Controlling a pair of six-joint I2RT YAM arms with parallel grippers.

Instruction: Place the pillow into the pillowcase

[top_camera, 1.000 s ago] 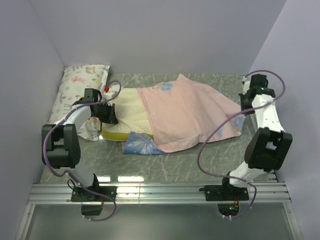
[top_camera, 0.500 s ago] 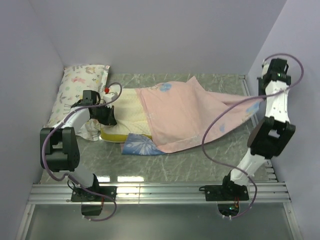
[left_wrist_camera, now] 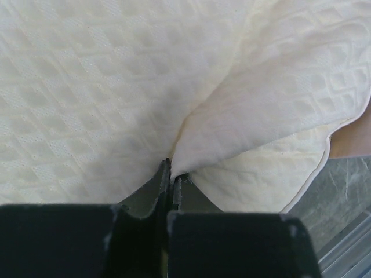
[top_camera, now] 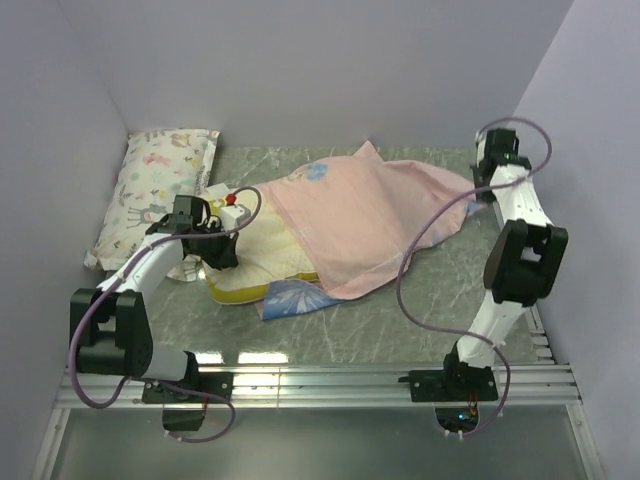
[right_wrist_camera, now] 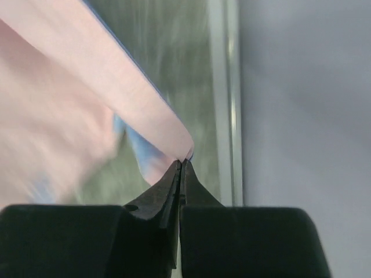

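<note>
We see the pillow (top_camera: 250,250) lying at 9 o'clock from the middle of the table (top_camera: 420,320). Its right half is under the pillowcase (top_camera: 370,220), which drapes pink side up toward 2 o'clock. A blue fold of the case shows at the pillow's near edge.

Our left gripper (left_wrist_camera: 171,172) has its jaws together, pinching a raised fold of the pillow's dimpled cover near its left end. Our right gripper (right_wrist_camera: 181,162) is clamped on a corner of the pillowcase, lifted off the table at 2 o'clock, close to the right wall (top_camera: 590,150) and the table's right edge.

Open table lies at 6 o'clock, between the bedding and the near rail (top_camera: 320,380), and at 4 o'clock.

At 10 o'clock the printed pillow (top_camera: 155,180) leans in the left corner, just beside the pillow's left end, leaving little room on that side. A small white item with a red dot (top_camera: 232,200) shows at the pillow's far-left corner; we cannot tell what it is.
</note>
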